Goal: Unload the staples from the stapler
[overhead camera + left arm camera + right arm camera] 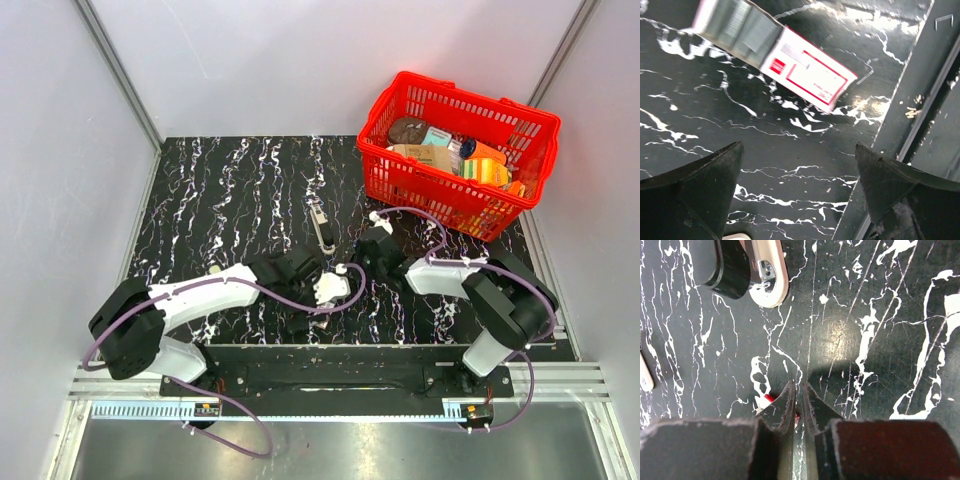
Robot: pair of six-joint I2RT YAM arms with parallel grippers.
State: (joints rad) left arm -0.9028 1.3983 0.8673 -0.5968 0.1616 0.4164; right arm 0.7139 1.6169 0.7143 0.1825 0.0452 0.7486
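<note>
Left gripper point(799, 147) fingers spread wide, short of a red-and-white small cardboard box point(807, 75), print too blurred to read. Right gripper point(798, 387) fingers pinched together, pale sliver between, maybe the staples, can't confirm. Just beyond, on black marbled table point(200, 200), lies small slim black-and-silver stapler point(321, 226): likely light, rigid, slick; pinch across its long sides. Red plastic basket point(430, 195) farthest.

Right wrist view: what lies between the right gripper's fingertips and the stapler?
Only bare marbled tabletop separates the right gripper from the stapler, in that view.
</note>
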